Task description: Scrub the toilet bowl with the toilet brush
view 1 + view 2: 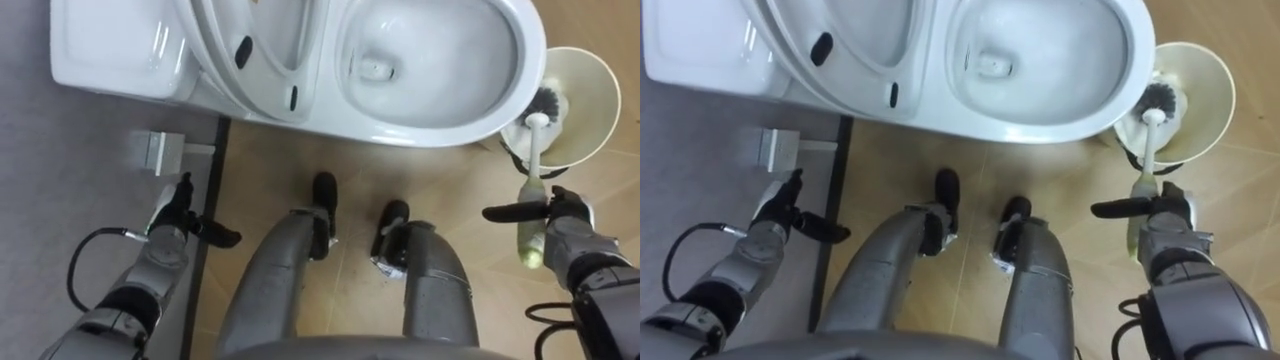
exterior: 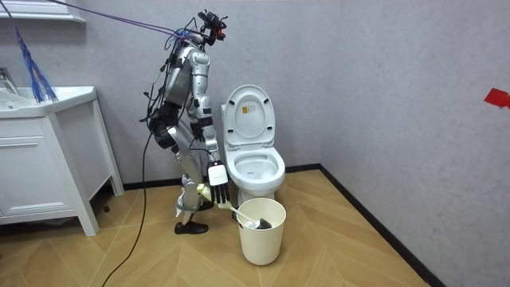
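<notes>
Fingers (image 1: pixel 556 206) of right hand (image 1: pixel 574 224) wrapped round brush handle (image 1: pixel 533 165); bristles (image 1: pixel 547 99) inside bucket (image 1: pixel 606 92).

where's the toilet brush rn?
The toilet brush is held in the right hand, eye views' right, head down in the pale bucket beside the toilet.

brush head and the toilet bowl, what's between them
In the left eye view, the toilet brush's black bristle head sits inside the pale round plastic bin; the bin's wall and the white ceramic toilet's rim lie between it and the bowl.
</notes>
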